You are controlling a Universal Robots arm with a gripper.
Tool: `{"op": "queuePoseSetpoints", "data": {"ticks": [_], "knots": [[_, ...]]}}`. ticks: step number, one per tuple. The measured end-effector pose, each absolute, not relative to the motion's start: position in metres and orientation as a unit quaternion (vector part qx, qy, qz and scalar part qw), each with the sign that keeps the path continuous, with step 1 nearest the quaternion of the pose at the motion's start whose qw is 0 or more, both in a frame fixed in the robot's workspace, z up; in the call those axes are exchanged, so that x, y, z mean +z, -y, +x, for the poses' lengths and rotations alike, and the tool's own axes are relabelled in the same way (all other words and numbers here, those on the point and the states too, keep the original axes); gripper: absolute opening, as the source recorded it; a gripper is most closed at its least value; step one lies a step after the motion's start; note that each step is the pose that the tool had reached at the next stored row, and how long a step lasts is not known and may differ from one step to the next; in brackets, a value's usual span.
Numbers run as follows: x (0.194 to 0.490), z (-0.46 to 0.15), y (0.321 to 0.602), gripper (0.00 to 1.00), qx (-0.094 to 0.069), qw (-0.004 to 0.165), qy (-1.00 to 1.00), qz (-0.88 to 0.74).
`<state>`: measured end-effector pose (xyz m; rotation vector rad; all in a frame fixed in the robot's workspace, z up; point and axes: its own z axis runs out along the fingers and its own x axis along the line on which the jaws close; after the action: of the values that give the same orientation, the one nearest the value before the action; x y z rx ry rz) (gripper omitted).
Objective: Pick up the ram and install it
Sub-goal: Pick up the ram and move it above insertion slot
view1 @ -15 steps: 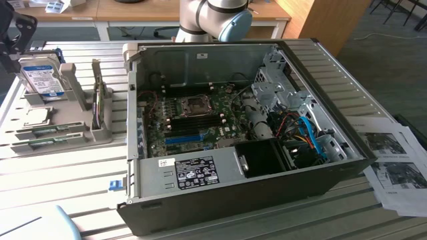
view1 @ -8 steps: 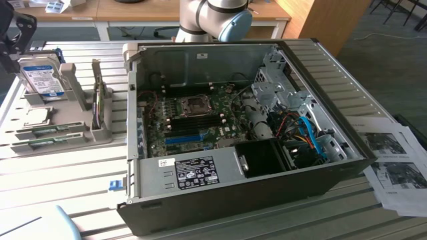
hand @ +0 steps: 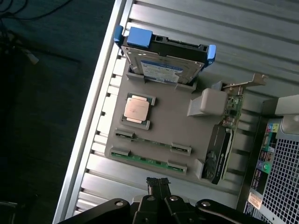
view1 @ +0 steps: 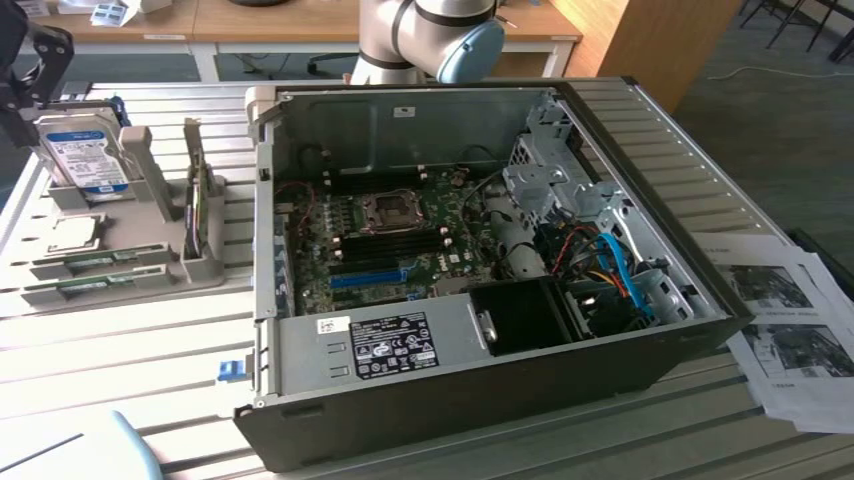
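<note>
At nine o'clock from the computer case (view1: 441, 400) in the exterior view, the ram (hand: 145, 160) sits in a grey tray (hand: 173, 116), long axis nine-to-three. Overhead hangs the hand (hand: 159, 182), fingers pressed together, empty, the ram crosswise just beyond them.

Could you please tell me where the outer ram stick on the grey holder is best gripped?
Likely its bare middle span: the ram seems to stand on edge between two end brackets of the grey holder, so come from above, pinching across its thin faces.
</note>
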<state>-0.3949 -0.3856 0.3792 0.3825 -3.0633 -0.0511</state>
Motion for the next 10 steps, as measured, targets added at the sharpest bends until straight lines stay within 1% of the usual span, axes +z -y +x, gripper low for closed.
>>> {"op": "queuePoseSetpoints", "data": {"ticks": [10], "knots": [[0.3792,-0.3949,0.3856,0.09,-0.015,0.028,0.983,0.178]]}}
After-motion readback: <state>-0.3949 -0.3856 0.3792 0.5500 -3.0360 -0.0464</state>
